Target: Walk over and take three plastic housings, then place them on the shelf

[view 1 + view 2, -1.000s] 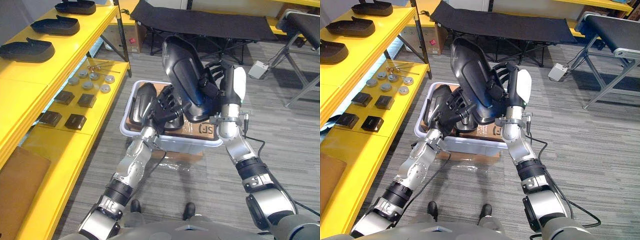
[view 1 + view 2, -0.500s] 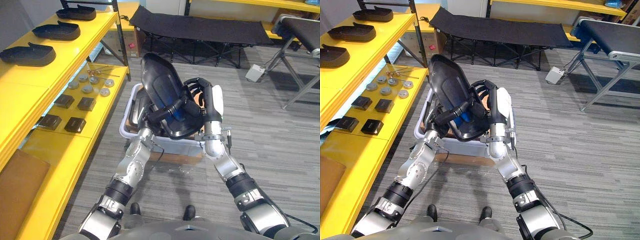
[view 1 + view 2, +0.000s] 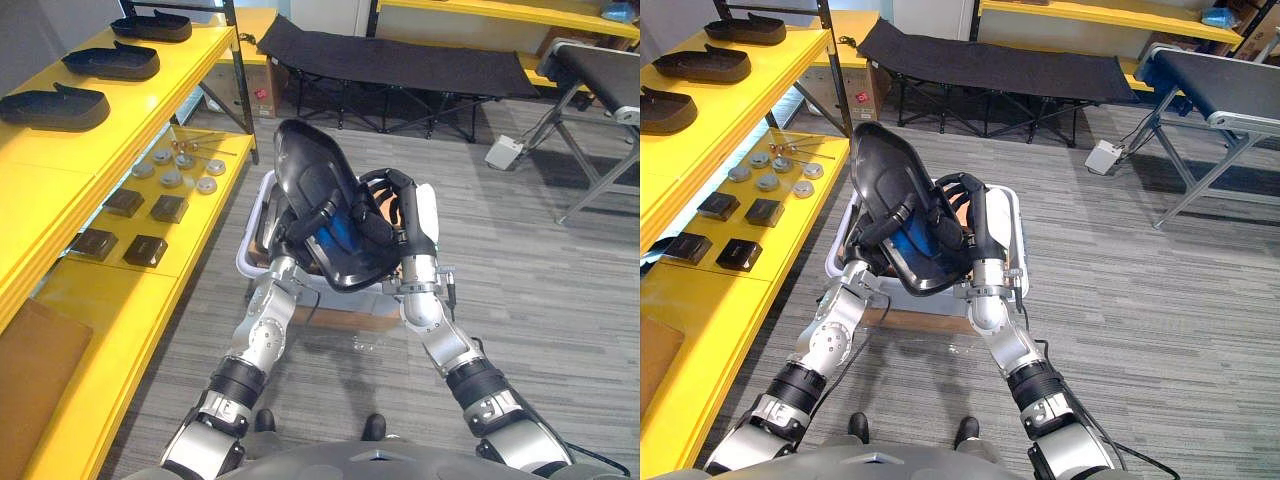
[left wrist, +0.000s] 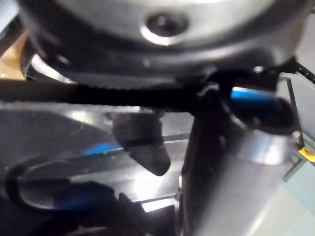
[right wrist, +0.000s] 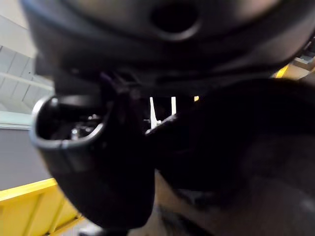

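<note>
**Housing held in the right hand above the bin, the left closing on it**

A yellow shelf (image 3: 45, 190) runs down the left side, its near end cut off by the picture's edge. A black cot (image 3: 400, 60) stands across the floor at the back. In the middle, a large black plastic housing (image 3: 305, 160) is raised off the floor, tilted with its hollow side facing up, directly over a white bin (image 3: 247, 258). The housing covers most of the bin, so the bin's contents cannot be made out. The bin sits on a cardboard box (image 3: 340, 318), of which only the front edge shows.

The left hand (image 3: 298, 235) is closing on the housing's rim from the shelf side, fingers still partly open. The right hand (image 3: 403, 222) clamps the opposite rim, fingers hooked over the edge. Both wrist views are too close to add detail.

Three more housings (image 3: 55, 105) lie in a row along the shelf's top level. On its lower level lie black blocks (image 3: 130, 220), and round metal parts (image 3: 175, 170) towards the far end.
</note>
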